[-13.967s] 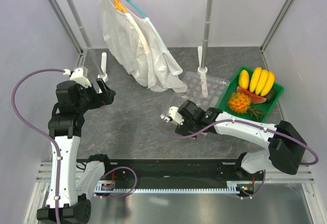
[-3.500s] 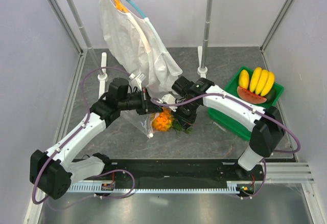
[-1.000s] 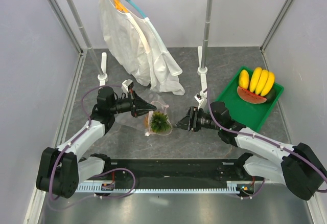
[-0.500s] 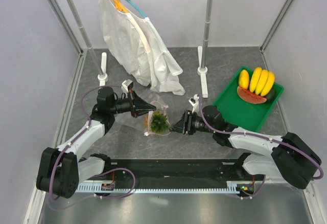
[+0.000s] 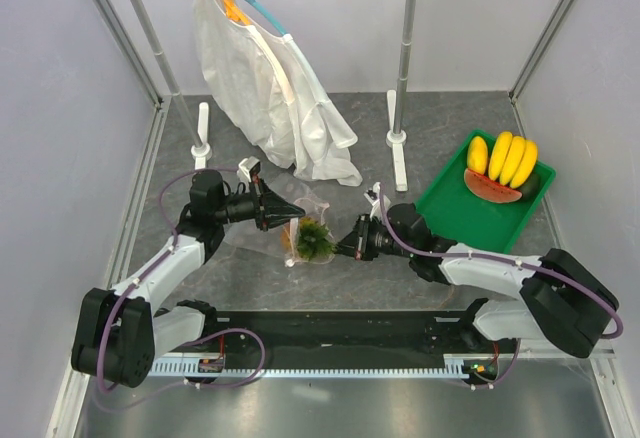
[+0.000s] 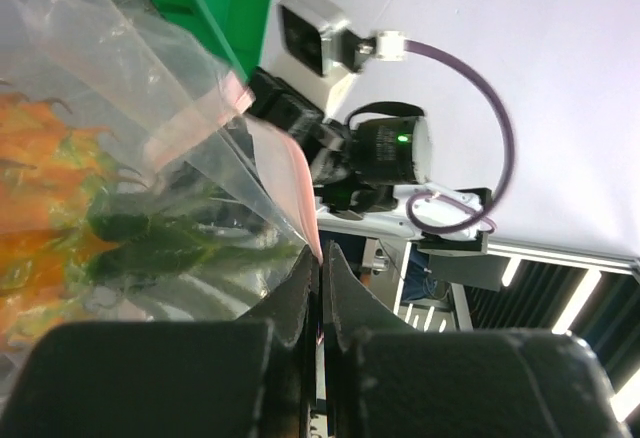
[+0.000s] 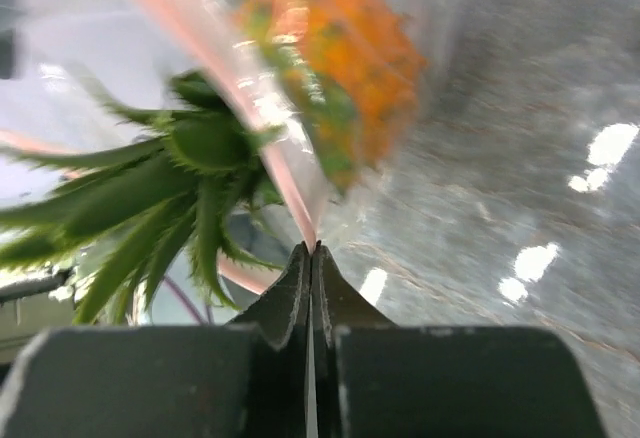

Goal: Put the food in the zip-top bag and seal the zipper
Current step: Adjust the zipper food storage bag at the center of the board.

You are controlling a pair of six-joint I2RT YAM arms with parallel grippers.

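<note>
The clear zip-top bag (image 5: pixel 300 220) is held up at mid-table between both arms, the orange pineapple (image 5: pixel 313 240) inside it with its green leaves (image 7: pixel 170 188) poking out at the mouth. My left gripper (image 5: pixel 298 215) is shut on the pinkish zipper (image 6: pixel 298 193) at the bag's left side, my right gripper (image 5: pixel 341 250) shut on the zipper (image 7: pixel 290 193) at the right side. The yellow banana bunch (image 5: pixel 505 158) and the red watermelon slice (image 5: pixel 491 189) lie in the green tray (image 5: pixel 463 214) at the right.
A white garment (image 5: pixel 270 88) hangs on a rail at the back, its hem close behind the bag. Two rail posts (image 5: pixel 401 58) stand on white feet on the grey tabletop. The tray sits beside my right arm.
My right gripper has moved left to the bag's mouth and closed on the zipper strip. The left gripper has moved right to the bag and closed.
</note>
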